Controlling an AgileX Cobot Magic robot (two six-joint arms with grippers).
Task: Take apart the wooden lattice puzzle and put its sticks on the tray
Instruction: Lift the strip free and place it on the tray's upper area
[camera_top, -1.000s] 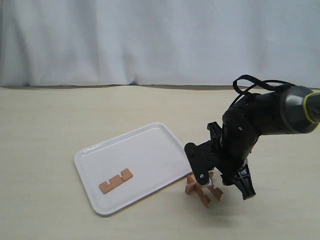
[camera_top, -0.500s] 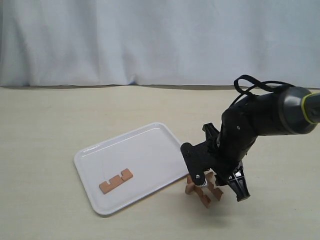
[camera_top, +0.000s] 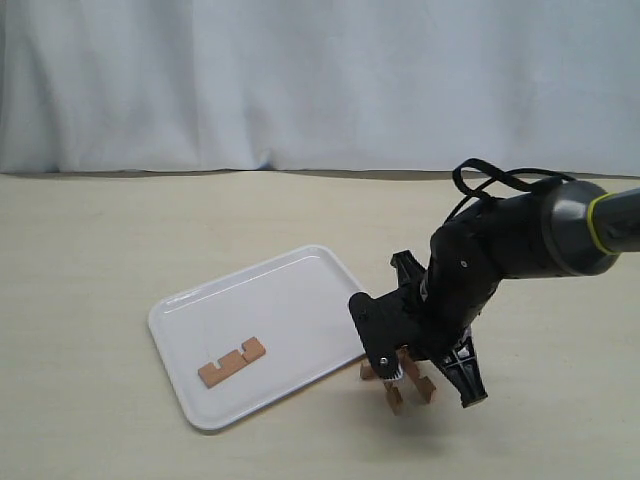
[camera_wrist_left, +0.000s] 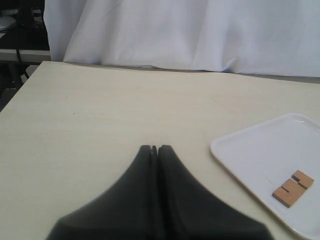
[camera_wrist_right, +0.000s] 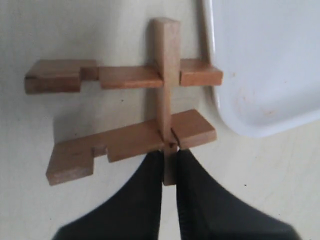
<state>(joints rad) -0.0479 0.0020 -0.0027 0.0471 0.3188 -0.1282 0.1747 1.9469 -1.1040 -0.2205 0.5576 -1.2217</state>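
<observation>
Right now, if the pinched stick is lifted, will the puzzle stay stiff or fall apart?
Probably it loosens: the right gripper holds only the crossing stick, and the two flat sticks merely sit in open notches, so they may slip off. The wood looks rigid and light, unlikely to bend.
</observation>
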